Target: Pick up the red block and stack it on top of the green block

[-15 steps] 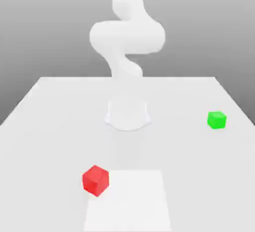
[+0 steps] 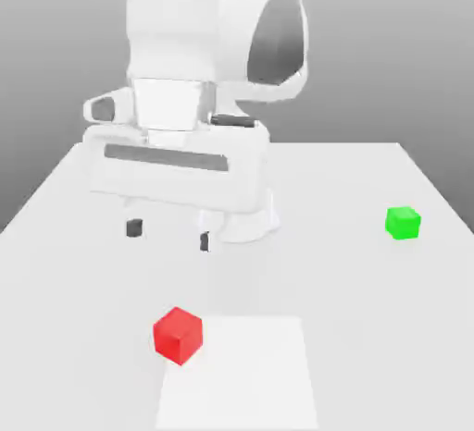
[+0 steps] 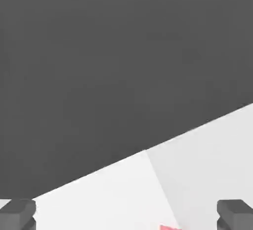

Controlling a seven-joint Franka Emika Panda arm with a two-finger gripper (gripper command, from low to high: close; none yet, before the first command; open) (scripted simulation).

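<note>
The hand (image 2: pixel 169 234) hangs with fingers spread wide, empty, above the counter (image 2: pixel 370 327). The red block (image 2: pixel 178 335) (near a paler square) sits well apart from the green block (image 2: pixel 403 223).

The red block (image 2: pixel 178 335) sits nearer, the green block (image 2: pixel 403 223) probably farther toward the exterior view's right.

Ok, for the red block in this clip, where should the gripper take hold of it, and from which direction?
Probably from straight above, closing on two opposite vertical faces of the red block. It sits flat on the table, turned so a corner edge faces the exterior view, so the open gripper would likely need to rotate to line up with a face pair. Nothing stands beside it; the green block is far off.
</note>
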